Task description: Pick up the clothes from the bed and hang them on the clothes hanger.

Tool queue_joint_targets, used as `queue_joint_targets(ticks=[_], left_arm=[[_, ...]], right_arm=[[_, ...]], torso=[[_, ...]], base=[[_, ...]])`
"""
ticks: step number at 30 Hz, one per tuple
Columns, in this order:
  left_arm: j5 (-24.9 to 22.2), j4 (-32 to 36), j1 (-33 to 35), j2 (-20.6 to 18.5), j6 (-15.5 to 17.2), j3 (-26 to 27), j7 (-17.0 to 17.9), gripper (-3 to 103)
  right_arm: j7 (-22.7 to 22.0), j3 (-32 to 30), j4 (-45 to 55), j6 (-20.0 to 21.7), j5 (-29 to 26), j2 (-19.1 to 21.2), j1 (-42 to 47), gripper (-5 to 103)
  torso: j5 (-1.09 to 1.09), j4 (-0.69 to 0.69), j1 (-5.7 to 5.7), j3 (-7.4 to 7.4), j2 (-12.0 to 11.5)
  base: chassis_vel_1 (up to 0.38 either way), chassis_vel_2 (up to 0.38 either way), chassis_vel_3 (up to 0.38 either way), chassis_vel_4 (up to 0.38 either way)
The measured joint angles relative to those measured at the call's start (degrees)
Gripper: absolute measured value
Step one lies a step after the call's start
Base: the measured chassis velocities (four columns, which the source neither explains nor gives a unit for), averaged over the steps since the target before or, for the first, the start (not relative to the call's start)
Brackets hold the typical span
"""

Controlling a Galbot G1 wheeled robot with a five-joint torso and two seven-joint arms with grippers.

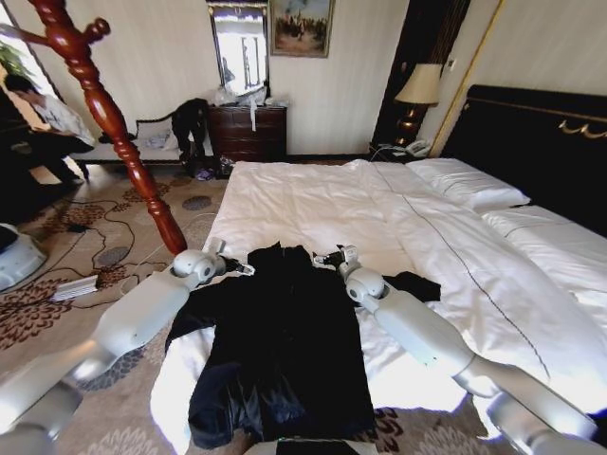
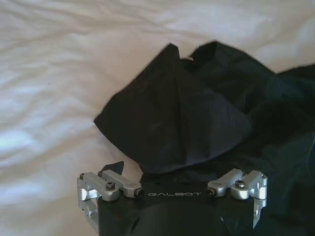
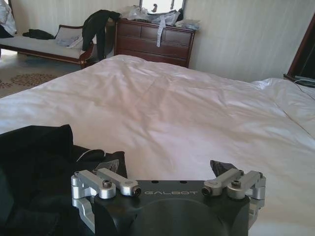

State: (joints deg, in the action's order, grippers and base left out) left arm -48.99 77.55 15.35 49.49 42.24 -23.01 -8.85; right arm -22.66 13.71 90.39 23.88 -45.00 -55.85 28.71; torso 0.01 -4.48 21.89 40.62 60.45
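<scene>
The black coat lies spread on the near side of the bed, on the white duvet, its lower part hanging over the near side edge toward the carpet. Its collar end points across the bed, and one sleeve sticks out to the right from under the right arm. In the left wrist view the cloth is bunched into a peaked fold right in front of the camera, with bare duvet beside it. The left gripper sits at the coat's upper left corner, at the shoulder, low over the cloth; its linkage arms are spread wide, so it is released. The right gripper is at the coat's upper right corner, well above the duvet, with the black cloth on one side of it. Its linkage is spread too and a dark fingertip shows with nothing in it, so it looks released. The coat stand, red-brown with a spiralled post, leans through the picture off the bed's left side, well apart from the coat, its foot on the patterned carpet. Farther up the bed are white pillows against the black headboard. At the far wall stand a dark dresser, a bench with clothing on it, a mirror and a lamp.
</scene>
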Motion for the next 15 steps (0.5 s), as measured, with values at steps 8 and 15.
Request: queue_joint_targets(ticks=[8,15], left_arm=[[2.3,-4.3,-3.7,2.4,0.0,-7.7,-2.6,100],[4.7,-9.6,-4.4,6.4,-0.1,-9.2,-2.8,100]], right_arm=[[0.1,-2.1,0.5,-0.1,0.8,-0.1,1.3,100],[0.3,-3.5,2.0,-0.1,1.3,0.6,3.0,100]], torso=[[0.00,0.04,0.00,0.00,0.0],[0.00,0.03,-0.02,-0.01,0.0]], base=[[0.000,0.000,0.000,0.000],[0.000,0.000,0.000,0.000]])
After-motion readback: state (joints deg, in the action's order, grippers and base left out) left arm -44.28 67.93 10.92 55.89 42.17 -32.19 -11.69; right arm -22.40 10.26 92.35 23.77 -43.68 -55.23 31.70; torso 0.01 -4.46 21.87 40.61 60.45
